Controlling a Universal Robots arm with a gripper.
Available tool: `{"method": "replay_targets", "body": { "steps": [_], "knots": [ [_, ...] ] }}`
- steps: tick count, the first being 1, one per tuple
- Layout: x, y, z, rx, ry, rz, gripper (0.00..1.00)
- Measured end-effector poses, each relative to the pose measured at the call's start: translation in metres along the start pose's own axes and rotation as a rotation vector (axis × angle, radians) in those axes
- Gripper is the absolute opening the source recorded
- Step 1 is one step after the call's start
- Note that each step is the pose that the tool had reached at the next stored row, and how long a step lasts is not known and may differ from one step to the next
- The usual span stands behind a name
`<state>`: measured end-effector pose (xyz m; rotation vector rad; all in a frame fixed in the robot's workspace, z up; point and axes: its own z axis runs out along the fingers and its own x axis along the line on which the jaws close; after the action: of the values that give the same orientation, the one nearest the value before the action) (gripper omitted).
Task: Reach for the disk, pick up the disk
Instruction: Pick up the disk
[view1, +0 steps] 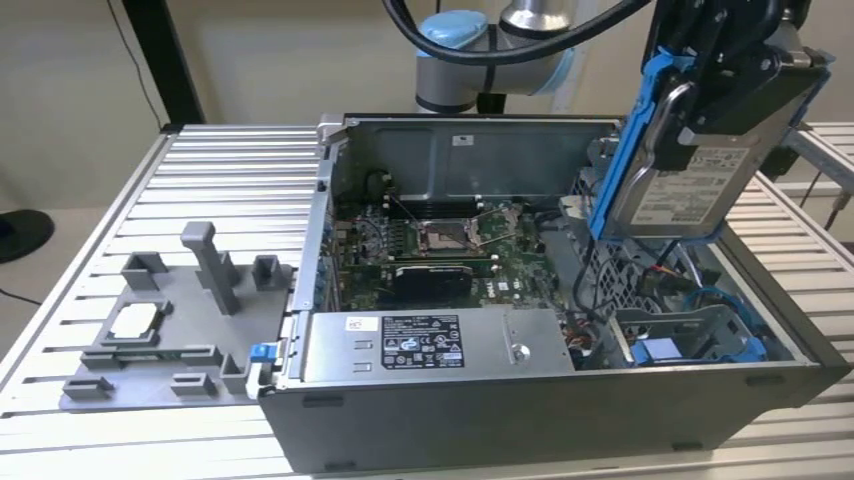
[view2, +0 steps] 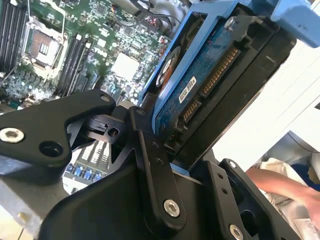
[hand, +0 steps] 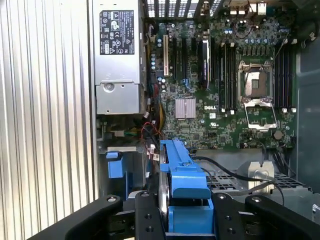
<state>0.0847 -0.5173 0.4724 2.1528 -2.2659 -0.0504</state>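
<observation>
The disk (view1: 681, 185) is a silver-grey drive with a white label and blue side rails. It hangs tilted above the open computer case (view1: 534, 400), over the case's end at the exterior view's right. My black gripper (view1: 731, 100) is shut on its upper end. The second wrist view shows the disk's (view2: 210, 75) blue circuit-board underside, with a black finger (view2: 150, 160) against it. In the first wrist view the disk (hand: 182, 175) is edge-on between my gripper (hand: 185, 220) fingers.
Below the disk sits a blue drive bay (view1: 694, 340). The case also holds the motherboard (view1: 427, 250) and a silver power supply (view1: 427, 345). A grey fixture (view1: 174, 330) with a white chip stands on the slatted table. A person's arm (view2: 280, 185) is nearby.
</observation>
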Motion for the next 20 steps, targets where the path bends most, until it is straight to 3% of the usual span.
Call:
{"method": "replay_targets", "body": {
  "steps": [20],
  "knots": [
    [0.0311,-0.0016,0.0005,0.0000,-0.0001,0.000,0.00]
  ]
}}
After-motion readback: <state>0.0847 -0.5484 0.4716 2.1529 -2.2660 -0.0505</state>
